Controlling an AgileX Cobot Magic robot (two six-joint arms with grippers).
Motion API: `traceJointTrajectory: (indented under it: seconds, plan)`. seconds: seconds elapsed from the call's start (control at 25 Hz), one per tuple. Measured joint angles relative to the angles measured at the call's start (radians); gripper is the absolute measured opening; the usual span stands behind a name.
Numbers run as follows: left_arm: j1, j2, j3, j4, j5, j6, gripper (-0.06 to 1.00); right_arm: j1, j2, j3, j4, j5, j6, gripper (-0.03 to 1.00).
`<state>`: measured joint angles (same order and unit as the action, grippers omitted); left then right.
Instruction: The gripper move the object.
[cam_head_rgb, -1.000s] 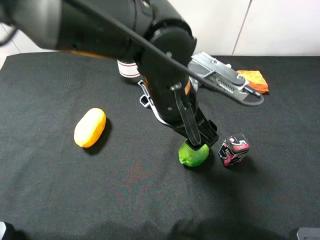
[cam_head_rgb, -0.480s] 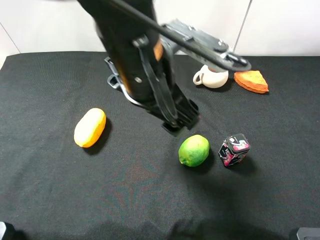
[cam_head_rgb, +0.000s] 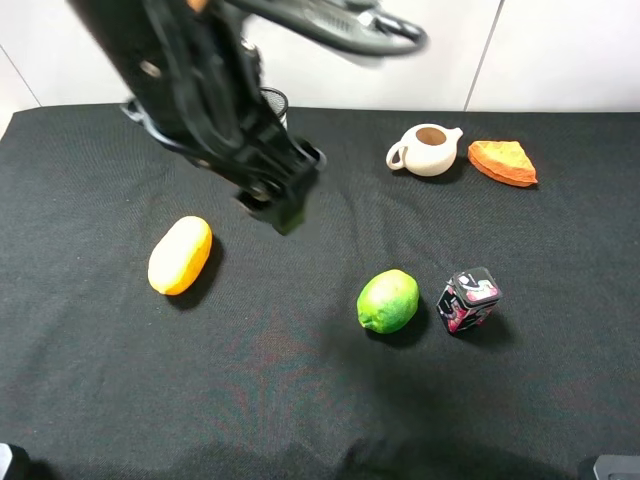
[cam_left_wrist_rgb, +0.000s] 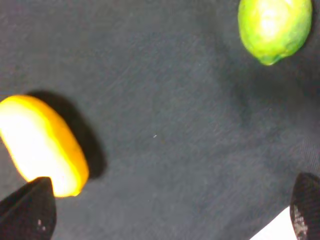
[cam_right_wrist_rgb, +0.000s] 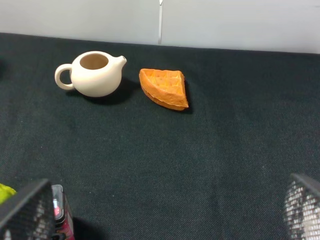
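The small, glossy green lime (cam_head_rgb: 388, 300) lies on the black-clothed table (cam_head_rgb: 250, 410), near its middle. I judge it firm, light, slick and apt to roll: pinch across its widest part. Both my left gripper (cam_head_rgb: 277, 198) and right gripper (cam_right_wrist_rgb: 165, 212) hang empty, fingers wide. A black-and-pink box (cam_head_rgb: 470, 300) just beside it crowds that side.

Pretty sure this is a robot lab bench: black cloth (cam_head_rgb: 560, 400) over the table, plain white wall (cam_head_rgb: 560, 50) right behind the teapot (cam_head_rgb: 428, 150), random props near it (orange wedge (cam_head_rgb: 503, 162), lime (cam_head_rgb: 388, 300), tin (cam_head_rgb: 470, 299)), and a black robot arm (cam_head_rgb: 190, 90) to its left.
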<state>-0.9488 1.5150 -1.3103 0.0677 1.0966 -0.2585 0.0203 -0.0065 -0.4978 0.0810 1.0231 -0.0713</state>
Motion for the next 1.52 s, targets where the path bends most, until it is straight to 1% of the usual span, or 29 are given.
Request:
traceJointTrajectory:
  seconds: [0.2,0.72,1.24,1.52]
  plan:
    - [0.050,-0.057,0.000,0.000,0.069,0.029,0.99,0.000,0.000,0.000,0.000,0.000,0.000,0.69]
    - [0.180,-0.182,0.015,-0.006,0.083,0.134,0.99,0.000,0.000,0.000,0.000,0.000,0.000,0.69]
    - [0.288,-0.463,0.201,-0.004,0.085,0.141,0.99,0.000,0.000,0.000,0.000,0.000,0.000,0.69]
    - [0.296,-0.664,0.303,0.006,0.086,0.118,0.99,0.000,0.000,0.000,0.000,0.000,0.000,0.69]
